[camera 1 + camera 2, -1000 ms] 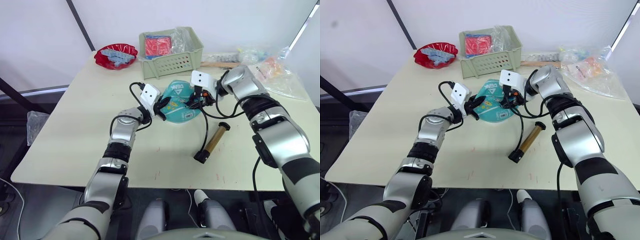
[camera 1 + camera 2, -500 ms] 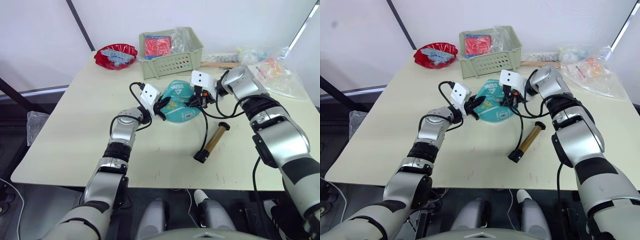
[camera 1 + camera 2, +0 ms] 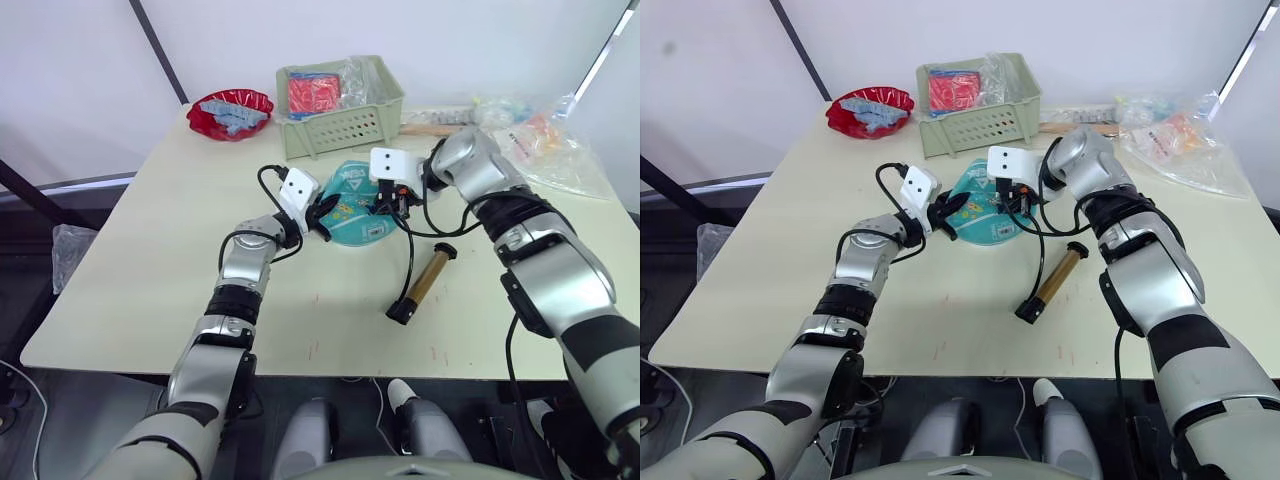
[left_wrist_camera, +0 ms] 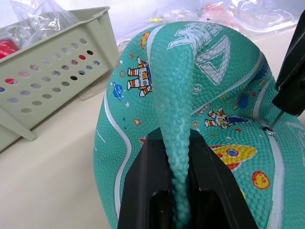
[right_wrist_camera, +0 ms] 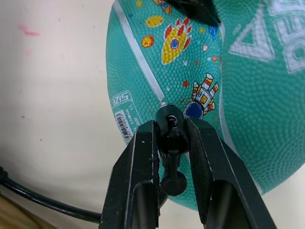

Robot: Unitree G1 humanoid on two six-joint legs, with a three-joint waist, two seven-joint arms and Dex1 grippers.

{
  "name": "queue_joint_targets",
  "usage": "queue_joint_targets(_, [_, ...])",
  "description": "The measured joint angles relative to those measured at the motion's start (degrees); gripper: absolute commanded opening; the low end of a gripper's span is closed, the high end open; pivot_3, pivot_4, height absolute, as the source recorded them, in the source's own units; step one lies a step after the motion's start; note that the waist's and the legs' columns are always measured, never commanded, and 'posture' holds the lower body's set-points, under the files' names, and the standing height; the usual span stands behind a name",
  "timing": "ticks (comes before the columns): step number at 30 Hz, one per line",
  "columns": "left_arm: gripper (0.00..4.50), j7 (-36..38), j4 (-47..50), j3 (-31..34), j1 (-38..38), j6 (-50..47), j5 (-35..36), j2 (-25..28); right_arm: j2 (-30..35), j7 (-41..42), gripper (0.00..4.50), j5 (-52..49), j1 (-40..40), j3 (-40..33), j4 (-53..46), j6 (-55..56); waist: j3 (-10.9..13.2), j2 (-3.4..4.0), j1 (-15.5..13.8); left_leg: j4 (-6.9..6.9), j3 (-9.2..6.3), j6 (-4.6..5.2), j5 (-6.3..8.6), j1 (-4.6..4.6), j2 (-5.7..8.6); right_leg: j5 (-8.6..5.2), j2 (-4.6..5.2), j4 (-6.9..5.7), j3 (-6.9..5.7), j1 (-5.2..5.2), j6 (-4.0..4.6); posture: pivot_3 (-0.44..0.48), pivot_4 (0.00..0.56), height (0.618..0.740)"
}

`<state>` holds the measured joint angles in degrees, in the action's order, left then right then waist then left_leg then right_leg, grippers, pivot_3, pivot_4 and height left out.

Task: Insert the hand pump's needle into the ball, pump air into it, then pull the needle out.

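The teal ball [image 3: 355,205] lies slack and partly flat on the table's middle, behind the pump. My left gripper [image 4: 175,138] is shut on a raised fold of the ball's skin. My right gripper [image 5: 170,125] is shut on the needle's black fitting [image 5: 170,138], over the ball's right side. The thin needle [image 4: 273,122] points down with its tip touching the ball's surface at a seam line. The hand pump's gold barrel [image 3: 430,278] lies on the table in front of the ball, to its right. Its black hose [image 3: 411,255] runs up to the right gripper [image 3: 390,205].
A green basket [image 3: 345,125] with red packets stands just behind the ball. A red bowl [image 3: 232,110] sits at the back left, and plastic bags [image 3: 540,135] lie at the back right. Bare tabletop [image 3: 170,270] spreads to the left and front.
My right gripper has closed on the needle's black fitting. The left gripper and the pump barrel have stayed put.
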<state>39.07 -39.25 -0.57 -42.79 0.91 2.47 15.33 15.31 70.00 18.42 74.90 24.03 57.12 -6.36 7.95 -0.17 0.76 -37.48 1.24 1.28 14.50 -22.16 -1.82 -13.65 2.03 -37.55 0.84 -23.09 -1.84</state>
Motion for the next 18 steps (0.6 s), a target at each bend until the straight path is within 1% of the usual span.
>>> queue_joint_targets(1, [0.0, 0.0, 0.0, 0.0, 0.0, -0.1, 0.0, 0.0, -0.1, -0.2, 0.31, 0.2, 0.0, 0.2, -0.1, 0.0, 0.0, 0.0, 0.0, 0.0, 0.0, 0.0, 0.0, 0.01, 0.0, 0.0, 0.0, -0.01, 0.01, 0.01, 0.0, 0.0, 0.15, 0.738])
queue_joint_targets(2, [0.0, -0.2, 0.1, 0.2, 0.2, -0.6, 0.0, 0.0, -0.8, -1.1, 0.31, 1.6, 0.0, 1.3, -0.3, 0.3, 0.0, -0.02, 0.2, 0.0, 0.02, 0.0, 0.0, 0.29, 0.0, -0.02, -0.02, -0.07, 0.06, 0.22, 0.0, 0.0, 0.15, 0.738])
queue_joint_targets(3, [0.0, -0.3, 0.2, 0.3, 0.3, -0.9, 0.0, 0.0, -1.3, -1.7, 0.31, 2.3, 0.0, 2.1, -0.5, 0.4, 0.0, -0.02, 0.3, 0.0, 0.03, 0.0, 0.0, 0.37, 0.0, -0.02, -0.03, -0.08, 0.07, 0.28, 0.0, 0.0, 0.15, 0.738])
queue_joint_targets(10, [0.0, -0.6, 1.3, 0.6, 0.9, -1.8, 0.6, -0.1, -3.3, -4.4, 0.31, 4.9, -0.9, 4.3, -1.2, 0.0, -0.1, -0.12, 0.4, 0.01, 0.03, 0.0, 0.0, 0.4, -0.01, -0.01, -0.03, -0.1, 0.11, 0.3, 0.01, 0.0, 0.15, 0.738])
queue_joint_targets(18, [0.0, -1.3, 1.7, 0.7, 1.4, -2.8, 0.9, 0.0, -4.8, -6.1, 0.31, 5.9, -1.5, 4.3, 0.2, 0.0, -0.4, -0.36, 0.9, 0.01, 0.01, 0.0, 0.0, 0.53, -0.03, -0.03, -0.03, -0.11, 0.1, 0.42, 0.02, 0.0, 0.15, 0.738])
